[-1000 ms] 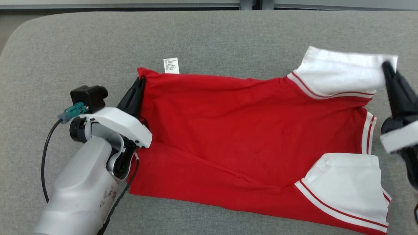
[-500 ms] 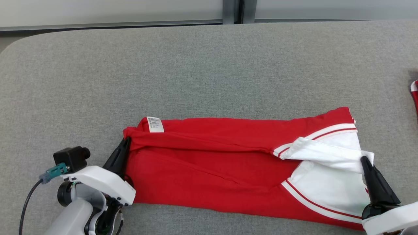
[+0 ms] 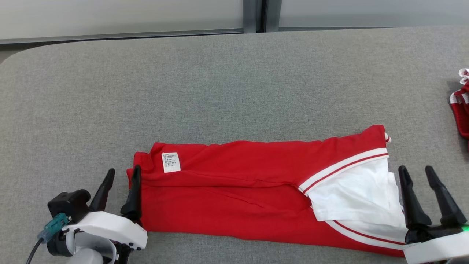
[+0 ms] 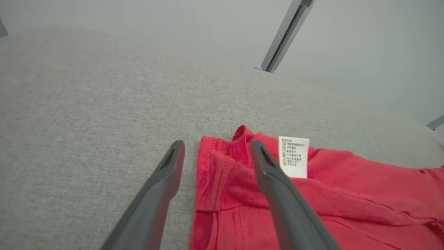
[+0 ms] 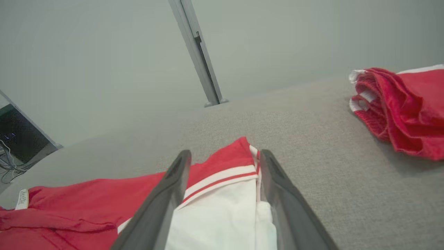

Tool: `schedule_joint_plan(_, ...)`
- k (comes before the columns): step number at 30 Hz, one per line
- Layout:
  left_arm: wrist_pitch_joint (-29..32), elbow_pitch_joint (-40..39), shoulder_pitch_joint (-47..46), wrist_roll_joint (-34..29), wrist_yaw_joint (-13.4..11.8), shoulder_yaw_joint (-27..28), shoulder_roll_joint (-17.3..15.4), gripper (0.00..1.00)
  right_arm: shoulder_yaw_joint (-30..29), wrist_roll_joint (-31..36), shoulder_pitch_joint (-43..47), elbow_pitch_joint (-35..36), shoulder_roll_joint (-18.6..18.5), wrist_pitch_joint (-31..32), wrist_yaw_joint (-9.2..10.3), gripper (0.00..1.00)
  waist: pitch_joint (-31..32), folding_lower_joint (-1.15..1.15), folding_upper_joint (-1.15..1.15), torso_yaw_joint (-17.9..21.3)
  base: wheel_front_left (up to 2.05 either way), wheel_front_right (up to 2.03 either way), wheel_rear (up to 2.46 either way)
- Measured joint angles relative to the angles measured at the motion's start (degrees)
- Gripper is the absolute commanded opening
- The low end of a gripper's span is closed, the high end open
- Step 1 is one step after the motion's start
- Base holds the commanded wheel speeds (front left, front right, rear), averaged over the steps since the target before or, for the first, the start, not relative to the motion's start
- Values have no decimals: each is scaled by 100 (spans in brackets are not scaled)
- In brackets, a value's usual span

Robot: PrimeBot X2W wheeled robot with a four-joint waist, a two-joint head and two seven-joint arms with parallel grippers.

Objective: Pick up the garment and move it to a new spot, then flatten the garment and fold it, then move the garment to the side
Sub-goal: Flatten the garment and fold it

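head view: the red garment (image 3: 234, 198) with a white, striped sleeve lies folded into a long band on the grey table (image 3: 220, 91). the left gripper (image 3: 124, 169) stands splayed at its hem end and the right gripper (image 3: 415, 168) is released at the sleeve end; half a second ago both pinched the cloth

left wrist view: the hem corner lies between the parted fingers, the label (image 4: 293, 157) just beside

right wrist view: the sleeve lies between the spread fingers, another red heap (image 5: 399, 111) well apart
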State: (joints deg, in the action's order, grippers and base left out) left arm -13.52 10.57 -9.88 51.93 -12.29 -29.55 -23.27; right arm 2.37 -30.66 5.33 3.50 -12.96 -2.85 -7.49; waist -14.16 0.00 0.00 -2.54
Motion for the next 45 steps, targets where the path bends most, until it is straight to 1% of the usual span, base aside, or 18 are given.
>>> schedule_joint_plan(3,-124,-316,30,-467,-253,200,74,100,-148,478,-62,310,76,-209,0,100,80,0,0,14,0,0,0)
schedule_joint_plan(6,-141,-812,53,-1062,-392,601,275,100,-267,979,-132,627,102,-218,0,100,179,0,0,16,0,0,0)
schedule_joint_plan(8,-147,-1143,138,-1397,-389,911,472,100,-347,1216,-160,791,154,-144,0,100,245,0,0,11,0,0,0)
schedule_joint_plan(10,-146,-1333,300,-1681,-301,1112,628,100,-394,1408,-162,893,235,-62,0,100,319,0,0,9,0,0,0)
schedule_joint_plan(13,-147,-1434,506,-2079,-176,1337,697,100,-399,1626,-114,922,357,36,0,100,439,0,0,26,0,0,0)
schedule_joint_plan(17,-147,-1382,827,-2428,-53,1412,755,100,-367,1673,36,869,477,92,0,100,608,0,0,60,0,0,0)
schedule_joint_plan(23,-147,-1196,1184,-2687,65,1418,779,100,-360,1662,212,753,580,111,0,100,762,0,0,98,0,0,0)
schedule_joint_plan(29,-147,-1014,1195,-2743,159,1397,810,100,-433,1658,260,680,605,120,0,100,799,0,0,62,0,0,0)
schedule_joint_plan(45,-147,-735,1087,-2739,224,1378,826,100,-425,1641,253,644,615,194,0,100,806,0,0,16,0,0,0)
